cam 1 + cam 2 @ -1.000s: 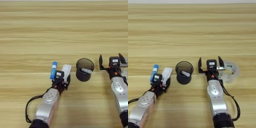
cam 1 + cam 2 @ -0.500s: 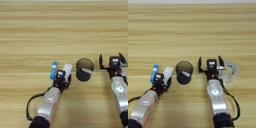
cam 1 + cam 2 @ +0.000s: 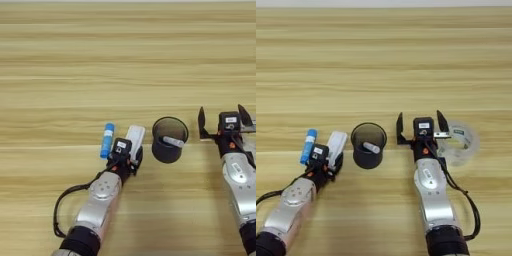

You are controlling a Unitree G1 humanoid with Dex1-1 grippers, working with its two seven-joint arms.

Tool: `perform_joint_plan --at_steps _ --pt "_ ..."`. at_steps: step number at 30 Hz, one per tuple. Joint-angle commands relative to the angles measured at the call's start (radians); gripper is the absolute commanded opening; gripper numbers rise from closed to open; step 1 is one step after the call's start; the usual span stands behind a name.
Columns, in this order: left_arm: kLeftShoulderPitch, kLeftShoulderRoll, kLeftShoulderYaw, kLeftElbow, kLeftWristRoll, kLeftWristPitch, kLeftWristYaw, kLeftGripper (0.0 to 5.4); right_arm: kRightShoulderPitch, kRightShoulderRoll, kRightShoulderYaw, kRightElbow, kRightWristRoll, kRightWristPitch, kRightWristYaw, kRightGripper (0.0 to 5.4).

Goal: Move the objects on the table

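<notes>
A small blue tube (image 3: 107,140) with a white band lies on the wooden table (image 3: 100,60), left of centre near the front. Just to its right lies the flat white cassette (image 3: 135,135), angled slightly. My left gripper (image 3: 125,154) sits over the cassette's near end and hides it. Whether it touches the cassette cannot be made out. My right gripper (image 3: 421,126) is held above the table to the right of the black cup. It is open, with its two black fingers (image 3: 400,131) spread wide and nothing between them.
A black round cup (image 3: 169,141) with a small white tube (image 3: 173,142) inside stands between the two arms. A clear tape roll (image 3: 460,144) lies on the table, below and to the right of the right gripper. A black cable loops beside the left forearm (image 3: 59,215).
My left gripper has barely moved, and the cassette has stayed in place. The right arm has stayed still.
</notes>
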Motion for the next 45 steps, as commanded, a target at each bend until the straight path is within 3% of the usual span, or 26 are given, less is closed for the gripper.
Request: perform_joint_plan --at_steps 1,11,14,37,45 --pt "0.004 -0.053 -0.003 0.029 0.01 0.019 0.005 2.86 0.003 0.007 0.003 -0.008 -0.002 0.012 -0.004 5.4" --pt "0.004 -0.052 -0.006 0.03 0.014 0.017 0.007 2.86 0.005 0.007 0.004 -0.011 -0.001 0.014 -0.004 5.4" --pt "0.005 -0.052 -0.007 0.028 0.017 0.021 0.011 3.34 0.005 0.007 0.004 -0.012 -0.001 0.015 -0.004 5.4" --pt "0.008 -0.059 -0.002 0.007 0.006 -0.004 -0.009 5.34 0.003 0.008 0.006 -0.009 -0.002 0.015 -0.006 5.4" --pt "0.012 -0.071 -0.004 -0.02 -0.021 -0.047 -0.046 5.39 -0.001 0.007 0.007 -0.003 -0.002 0.014 -0.005 5.4"
